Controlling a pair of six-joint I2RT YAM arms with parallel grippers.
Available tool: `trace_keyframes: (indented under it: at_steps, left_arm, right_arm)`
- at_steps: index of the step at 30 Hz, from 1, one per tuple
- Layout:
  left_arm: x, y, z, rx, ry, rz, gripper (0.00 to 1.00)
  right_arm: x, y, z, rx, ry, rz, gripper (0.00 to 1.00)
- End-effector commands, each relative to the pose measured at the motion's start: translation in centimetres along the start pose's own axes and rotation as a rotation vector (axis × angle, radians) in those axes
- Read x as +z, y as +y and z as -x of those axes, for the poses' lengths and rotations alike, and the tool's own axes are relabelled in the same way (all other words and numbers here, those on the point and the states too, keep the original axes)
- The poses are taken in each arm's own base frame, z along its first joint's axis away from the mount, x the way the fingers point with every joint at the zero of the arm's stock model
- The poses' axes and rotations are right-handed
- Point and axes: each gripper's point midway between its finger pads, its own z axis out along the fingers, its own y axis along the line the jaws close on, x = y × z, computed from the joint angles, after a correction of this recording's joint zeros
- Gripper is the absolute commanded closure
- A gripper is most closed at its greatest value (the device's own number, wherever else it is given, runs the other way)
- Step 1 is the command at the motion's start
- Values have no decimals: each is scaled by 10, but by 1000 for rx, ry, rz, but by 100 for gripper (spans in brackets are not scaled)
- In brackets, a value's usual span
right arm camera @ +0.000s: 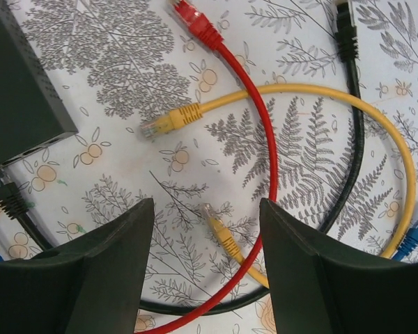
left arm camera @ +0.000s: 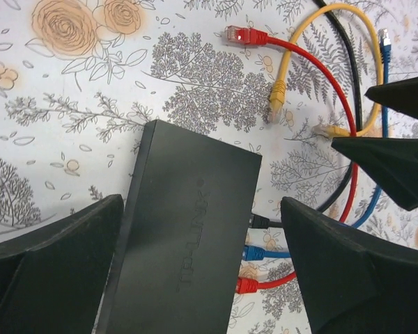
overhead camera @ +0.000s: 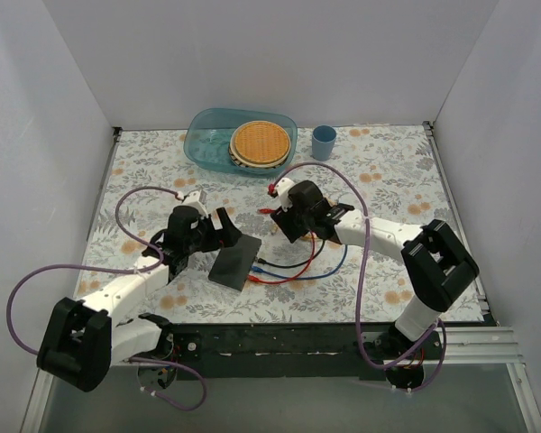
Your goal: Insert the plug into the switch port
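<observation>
The black switch [overhead camera: 234, 262] lies flat on the flowered cloth, also in the left wrist view [left arm camera: 188, 243]. Black [left arm camera: 261, 221], blue [left arm camera: 254, 252] and red [left arm camera: 247, 284] plugs sit in its socket edge. My left gripper [overhead camera: 218, 230] is open, its fingers [left arm camera: 49, 271] straddling the switch from above without touching it. My right gripper [overhead camera: 293, 221] is open and empty [right arm camera: 207, 205], with a loose yellow plug [right arm camera: 219, 229] on the cloth between its fingers. The yellow cable's other plug [right arm camera: 164, 124], a loose red plug [right arm camera: 195, 21] and a loose black plug [right arm camera: 345, 31] lie nearby.
Red, blue and black cables [overhead camera: 293, 266] loop over the cloth between the two grippers. A loose blue plug [right arm camera: 414, 236] lies at the right. A clear blue bowl [overhead camera: 203, 135] holding a woven plate and a blue cup [overhead camera: 323, 142] stand at the back. White walls enclose the table.
</observation>
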Motion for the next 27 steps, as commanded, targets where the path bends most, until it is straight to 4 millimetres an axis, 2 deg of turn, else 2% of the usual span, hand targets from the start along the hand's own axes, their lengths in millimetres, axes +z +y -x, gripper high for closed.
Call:
trace_keyframes:
  at_steps: [1,5,6,9,10,12,13,16,20,27]
  left_arm:
    - [18,-26,28,123,-18,-62,9]
    - [39,-43,40,200,-31,-38,16]
    - [47,-49,45,215,-30,-39,17]
    - [63,-61,43,274,-27,-16,23]
    - [73,-70,38,309,-10,-19,26]
    - [84,-76,35,346,-10,3,28]
    - [93,-82,24,369,15,0,30]
    - [106,-86,9,412,41,17,33]
    - [121,-86,-13,459,79,33,39]
    - [134,-77,-37,518,102,95,49]
  right_arm:
    - [-21,-24,25,157,-83,-24,32]
    - [-36,-38,23,251,-109,-40,32]
    - [-38,-38,17,264,-103,-41,32]
    - [-49,-47,16,318,-128,-53,31]
    - [-53,-50,13,332,-132,-57,31]
    - [-58,-55,10,356,-140,-63,31]
    - [-63,-59,7,368,-145,-72,31]
    - [-69,-62,3,390,-162,-63,31]
    - [-73,-64,-1,399,-166,-65,31]
    - [-75,-63,-2,407,-176,-40,31]
